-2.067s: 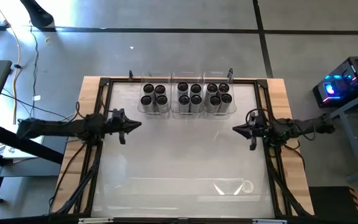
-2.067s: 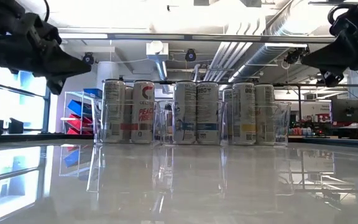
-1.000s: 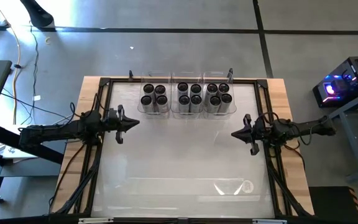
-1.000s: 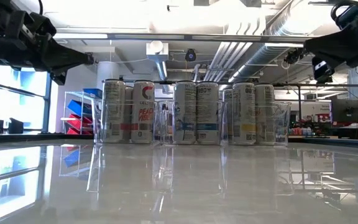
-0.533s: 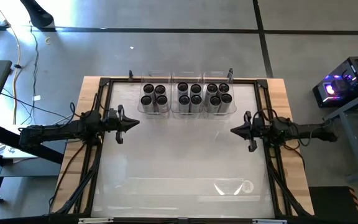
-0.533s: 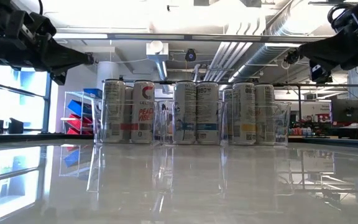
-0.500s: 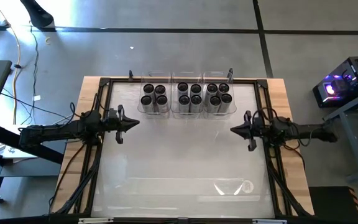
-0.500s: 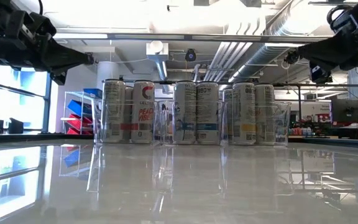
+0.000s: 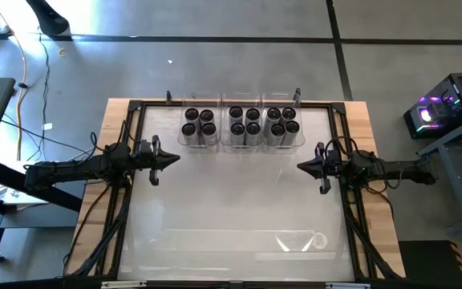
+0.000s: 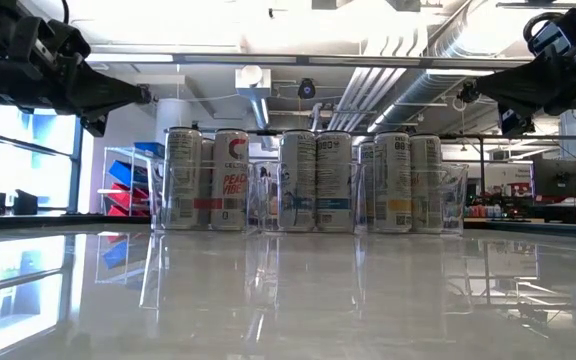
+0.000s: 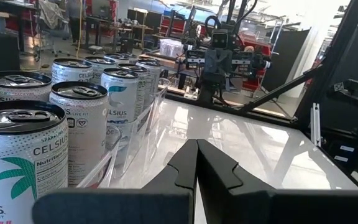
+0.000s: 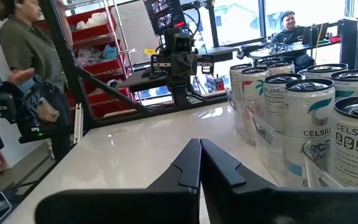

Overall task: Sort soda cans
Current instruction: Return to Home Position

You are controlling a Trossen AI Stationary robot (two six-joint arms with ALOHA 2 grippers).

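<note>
While in clear trays [image 9: 201,99], twelve soda cans [image 9: 253,128]

Three trays in row along far edge of desk [image 9: 231,217], side by side, close together: left tray [image 9: 200,101], middle tray [image 9: 244,99], right tray [image 9: 282,99]. Four soda cans [image 9: 241,123] upright in each tray, two by two. Left pincer [image 9: 175,158] over desk's left side, nearer than left tray, tip pointing inward. Right pincer [image 9: 301,168] over desk's right side, nearer than right tray, tip pointing inward, facing left pincer across desk's middle. Both raised off desk, higher than can tops, apart from trays.
</note>
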